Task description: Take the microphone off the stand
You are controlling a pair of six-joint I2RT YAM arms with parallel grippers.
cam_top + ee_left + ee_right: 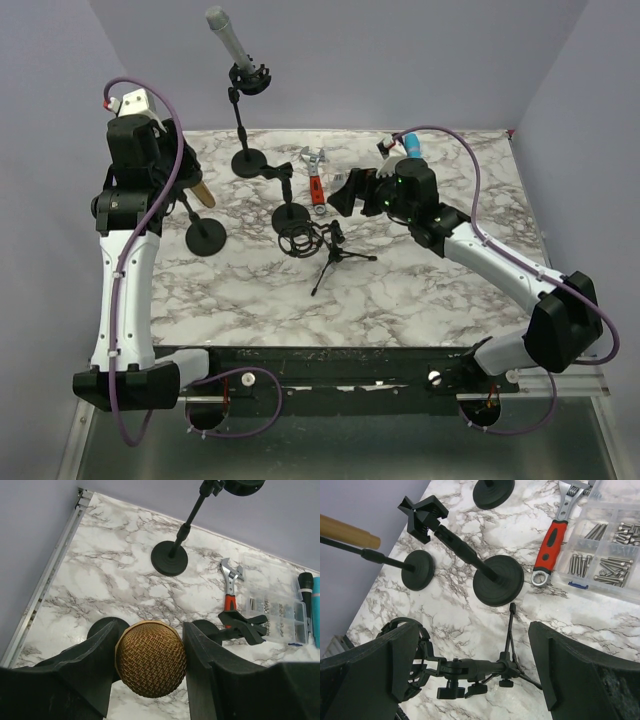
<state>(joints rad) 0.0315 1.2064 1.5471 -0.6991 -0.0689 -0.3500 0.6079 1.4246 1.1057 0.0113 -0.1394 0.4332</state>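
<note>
A gold mesh-headed microphone (150, 657) sits between my left gripper's (150, 650) two fingers, which press on both sides of its head. In the top view the left gripper (172, 172) is at the left, and the microphone's tan handle (201, 192) slants down above a black round-based stand (205, 238). The right wrist view shows the handle (347, 530) beside that stand's rod and base (418, 569); I cannot tell whether it still rests in the holder. My right gripper (352, 195) is open and empty over a small tripod stand (485, 669).
A grey microphone (228, 38) stands in a tall stand (248, 160) at the back. A clamp stand (290, 215), a red-handled wrench (316, 175), a clear screw box (605, 555) and a blue and a black microphone (306, 595) lie mid-table to the right.
</note>
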